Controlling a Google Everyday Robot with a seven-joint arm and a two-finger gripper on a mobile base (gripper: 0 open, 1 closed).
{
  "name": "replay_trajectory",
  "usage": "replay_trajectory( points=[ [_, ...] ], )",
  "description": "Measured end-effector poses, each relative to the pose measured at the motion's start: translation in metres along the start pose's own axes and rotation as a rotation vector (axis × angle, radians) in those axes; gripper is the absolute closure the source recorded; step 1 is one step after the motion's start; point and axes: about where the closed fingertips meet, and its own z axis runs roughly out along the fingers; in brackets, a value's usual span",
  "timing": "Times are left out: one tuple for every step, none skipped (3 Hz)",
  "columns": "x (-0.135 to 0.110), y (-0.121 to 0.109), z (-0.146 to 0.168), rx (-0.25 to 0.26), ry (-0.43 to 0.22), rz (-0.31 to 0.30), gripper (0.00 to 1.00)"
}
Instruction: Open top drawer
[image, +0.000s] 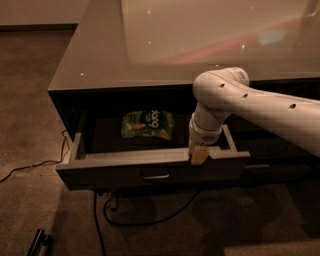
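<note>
The top drawer is a wide dark grey drawer with a small metal pull at the centre of its front. It stands pulled well out from under the glossy counter top. Its lighter inner tray shows, with a green snack bag lying inside. My gripper hangs from the white arm and sits at the drawer's front rim, right of the pull, with its yellowish fingertip over the rim.
More dark drawers lie to the right under the counter. Black cables trail on the brown carpet below the drawer. A dark object lies at the bottom left on the floor.
</note>
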Motion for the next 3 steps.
replay_trajectory(
  points=[
    [0.0005,0.003,-0.0021,0.0,0.0,0.0,0.86],
    [0.0006,0.0037,-0.0027,0.0,0.0,0.0,0.62],
    [0.0006,0.0037,-0.0027,0.0,0.0,0.0,0.39]
  ],
)
